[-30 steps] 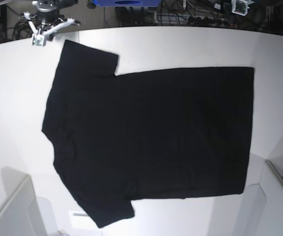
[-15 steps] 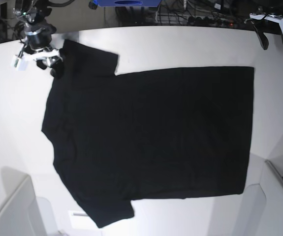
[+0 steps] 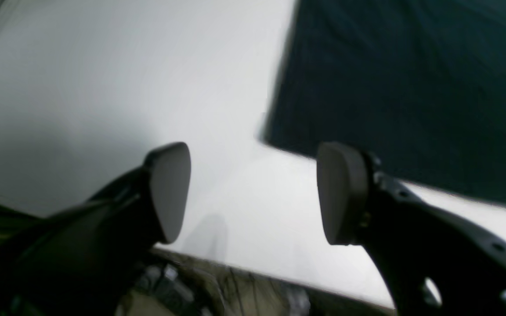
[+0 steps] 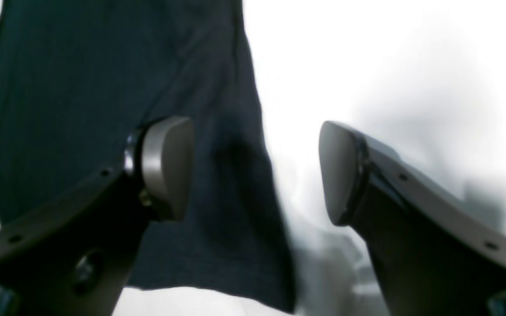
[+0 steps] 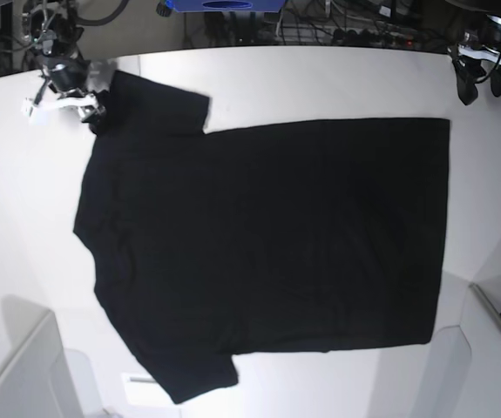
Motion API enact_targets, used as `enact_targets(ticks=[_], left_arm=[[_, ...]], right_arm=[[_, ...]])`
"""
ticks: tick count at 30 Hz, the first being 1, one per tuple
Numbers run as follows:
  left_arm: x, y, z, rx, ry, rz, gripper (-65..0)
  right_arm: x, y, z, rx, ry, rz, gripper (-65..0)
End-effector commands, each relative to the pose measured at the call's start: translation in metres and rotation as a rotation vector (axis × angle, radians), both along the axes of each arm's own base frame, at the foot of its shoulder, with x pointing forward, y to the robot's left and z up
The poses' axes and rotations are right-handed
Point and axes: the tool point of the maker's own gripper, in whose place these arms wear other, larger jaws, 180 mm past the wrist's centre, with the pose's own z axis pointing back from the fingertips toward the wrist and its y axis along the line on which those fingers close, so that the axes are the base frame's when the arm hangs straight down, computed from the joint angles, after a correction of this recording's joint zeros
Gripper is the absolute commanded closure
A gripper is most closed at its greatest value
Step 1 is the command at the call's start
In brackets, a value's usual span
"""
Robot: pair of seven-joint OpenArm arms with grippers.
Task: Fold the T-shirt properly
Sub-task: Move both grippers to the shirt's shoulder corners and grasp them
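Note:
The black T-shirt (image 5: pixel 267 252) lies spread flat on the white table (image 5: pixel 337 83), sleeves toward the left and hem toward the right. My right gripper (image 5: pixel 96 111) hovers at the far sleeve's corner. In the right wrist view it (image 4: pixel 253 171) is open, with the sleeve (image 4: pixel 103 87) under its left finger (image 4: pixel 167 166) and the sleeve's edge between the jaws. My left gripper (image 5: pixel 481 83) hangs open just beyond the far hem corner. In the left wrist view it (image 3: pixel 255 193) is empty over bare table, and the shirt's corner (image 3: pixel 411 87) lies just ahead.
Grey boxes stand at the near left (image 5: pixel 23 374) and the near right (image 5: pixel 494 348) of the table. Cables and a blue object (image 5: pixel 224 4) lie behind the far edge. The table's far edge (image 3: pixel 244 267) runs right under the left gripper.
The left arm has come into view at the far right and moved toward the hem corner. The right gripper moved from the table's far edge onto the far sleeve's corner.

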Motion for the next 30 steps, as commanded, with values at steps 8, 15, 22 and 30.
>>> enact_targets(ticks=[8, 15, 22, 30], left_arm=[[0.004, 0.028, 0.015, 0.033, 0.002, 0.051, -43.4], [0.012, 0.021, -0.010, -0.044, 0.014, 0.056, -42.9], [0.022, 0.012, -0.052, -0.176, 0.031, 0.095, -42.8], [0.041, 0.003, -0.066, -0.236, 0.015, 0.091, -42.8]], right_arm=[[-0.005, 0.029, -0.013, 0.054, 0.025, 0.064, -41.7], [-0.007, 0.025, -0.016, 0.050, 0.035, 0.056, -32.1], [-0.010, 0.026, -0.021, 0.056, 0.047, 0.060, 0.0], [-0.011, 0.027, -0.021, 0.057, 0.049, 0.059, 0.0]])
